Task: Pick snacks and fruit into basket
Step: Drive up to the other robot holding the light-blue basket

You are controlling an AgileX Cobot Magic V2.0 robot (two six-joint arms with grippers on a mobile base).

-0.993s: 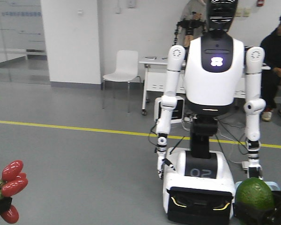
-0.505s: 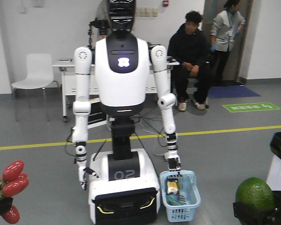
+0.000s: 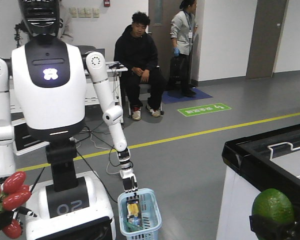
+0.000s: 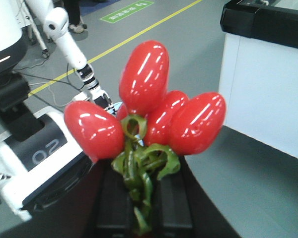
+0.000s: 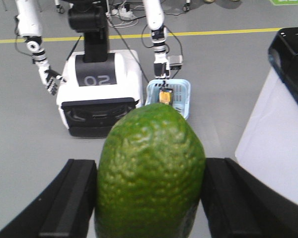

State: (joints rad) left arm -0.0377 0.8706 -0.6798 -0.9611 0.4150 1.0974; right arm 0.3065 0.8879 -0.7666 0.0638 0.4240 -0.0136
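The left gripper [image 4: 139, 198] clamps the stem of a glossy red oblong fruit cluster [image 4: 149, 116]; the right gripper [image 5: 149, 198] clasps a bumpy dark-green avocado-like fruit [image 5: 150, 171].

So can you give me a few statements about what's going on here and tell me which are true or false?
1. The left gripper holds a cluster of red fruits by its green stem. True.
2. The right gripper is empty. False: it is shut on a bumpy green avocado.
3. A blue basket hangs from the white robot's hand. True.
4. The basket is empty. False: something yellow lies inside it.
5. Nobody else is in the room. False: a seated man and a standing person are behind.
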